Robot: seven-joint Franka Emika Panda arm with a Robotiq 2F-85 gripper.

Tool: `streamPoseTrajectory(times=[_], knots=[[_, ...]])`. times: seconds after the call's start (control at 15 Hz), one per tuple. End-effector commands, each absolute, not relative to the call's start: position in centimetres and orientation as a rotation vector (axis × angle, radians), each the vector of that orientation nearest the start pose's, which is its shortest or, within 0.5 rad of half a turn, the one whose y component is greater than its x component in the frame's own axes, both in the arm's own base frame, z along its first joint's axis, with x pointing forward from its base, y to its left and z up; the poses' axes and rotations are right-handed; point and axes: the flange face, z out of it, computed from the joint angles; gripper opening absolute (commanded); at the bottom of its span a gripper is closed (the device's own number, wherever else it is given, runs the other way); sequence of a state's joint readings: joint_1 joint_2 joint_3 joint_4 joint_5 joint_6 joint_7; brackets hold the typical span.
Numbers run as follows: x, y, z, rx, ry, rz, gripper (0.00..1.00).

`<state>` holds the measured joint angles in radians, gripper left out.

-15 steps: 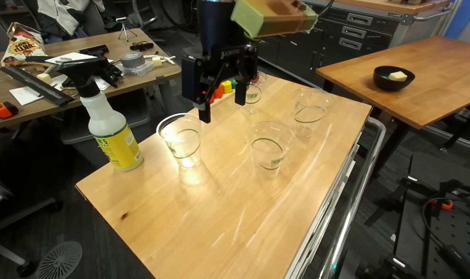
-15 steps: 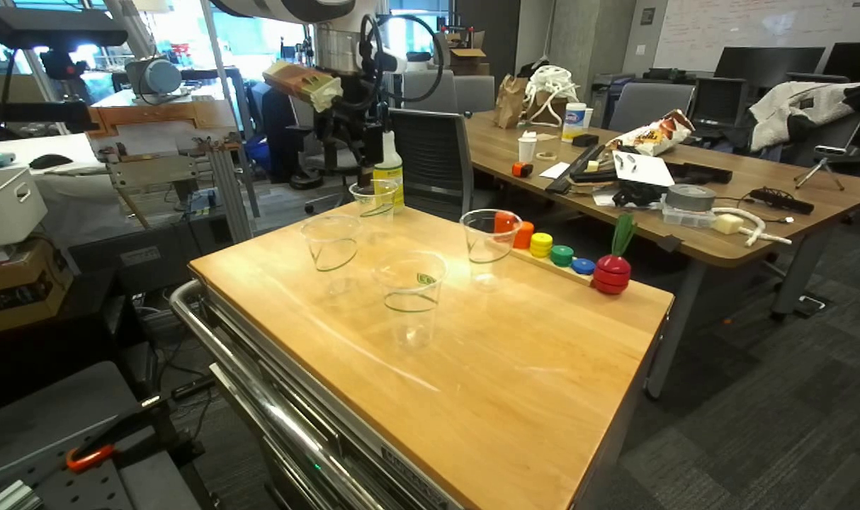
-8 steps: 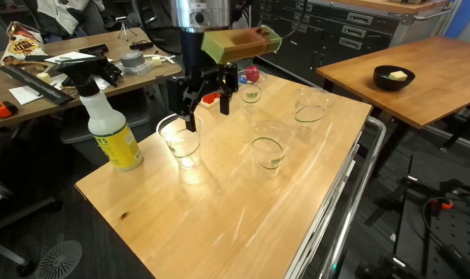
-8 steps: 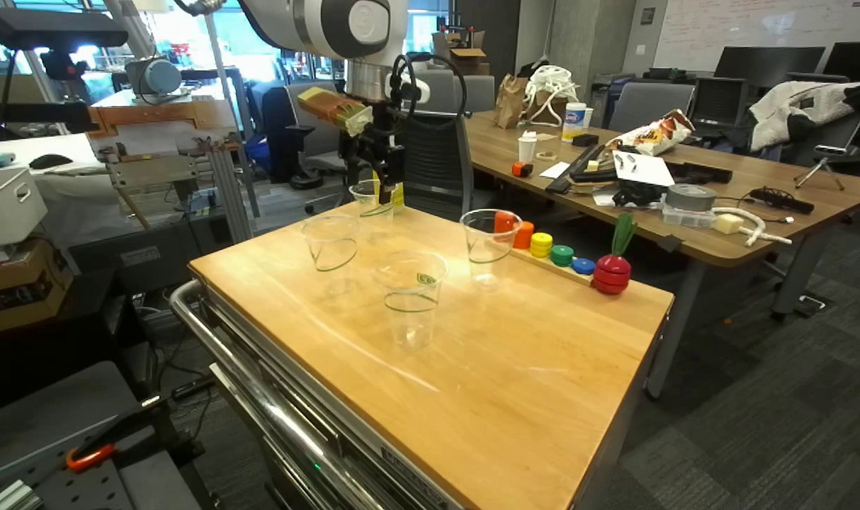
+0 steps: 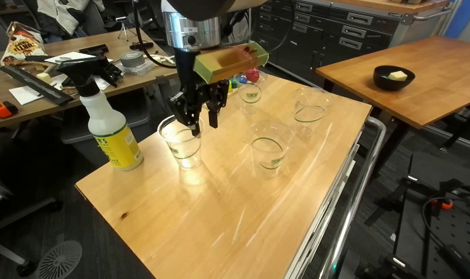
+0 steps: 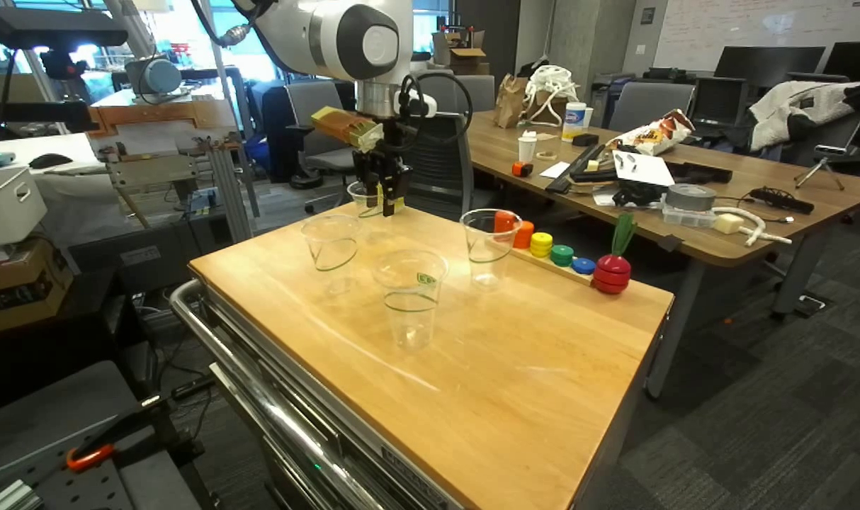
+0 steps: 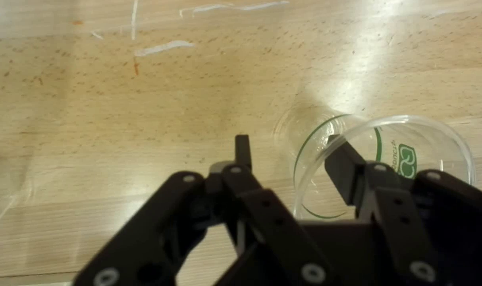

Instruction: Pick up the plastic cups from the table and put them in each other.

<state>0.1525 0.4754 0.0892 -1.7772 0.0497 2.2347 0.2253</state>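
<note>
Several clear plastic cups stand upright and apart on the light-wood table (image 5: 204, 224). The cup (image 5: 185, 155) nearest the spray bottle has my gripper (image 5: 204, 127) at its rim. In the wrist view one finger (image 7: 344, 171) of the gripper (image 7: 288, 139) reaches into this cup's mouth, and the other finger (image 7: 243, 153) is outside its wall. The jaws stand part-way apart, with a gap on both sides of the rim. Away from the gripper are a middle cup (image 5: 271, 151), a cup (image 5: 312, 108) by the railed side and a cup (image 6: 490, 248) near the coloured blocks.
A yellow-labelled spray bottle (image 5: 119, 143) stands close beside the cup at the gripper. Coloured blocks (image 6: 561, 255) and a red radish-like toy (image 6: 612, 275) line the far table edge. A metal rail (image 5: 359, 213) runs along one side.
The gripper has come down and over to the cup by the spray bottle, and its fingers have drawn closer together. One finger has entered that cup's mouth. The cups stay in place.
</note>
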Motion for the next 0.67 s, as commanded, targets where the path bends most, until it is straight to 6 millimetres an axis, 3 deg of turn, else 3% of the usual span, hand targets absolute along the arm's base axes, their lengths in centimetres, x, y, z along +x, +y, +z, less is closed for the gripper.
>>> streamPoseTrajectory(times=[0.0, 0.13, 0.33, 0.6], knots=[[64.3, 16.0, 29.3, -3.064, 0.076, -0.021, 0.2], [64.3, 16.2, 29.2, -3.05, 0.089, -0.046, 0.07], [64.1, 16.3, 29.4, -3.04, 0.109, -0.067, 0.01], [63.9, 15.3, 30.6, -2.964, 0.252, 0.016, 0.06]])
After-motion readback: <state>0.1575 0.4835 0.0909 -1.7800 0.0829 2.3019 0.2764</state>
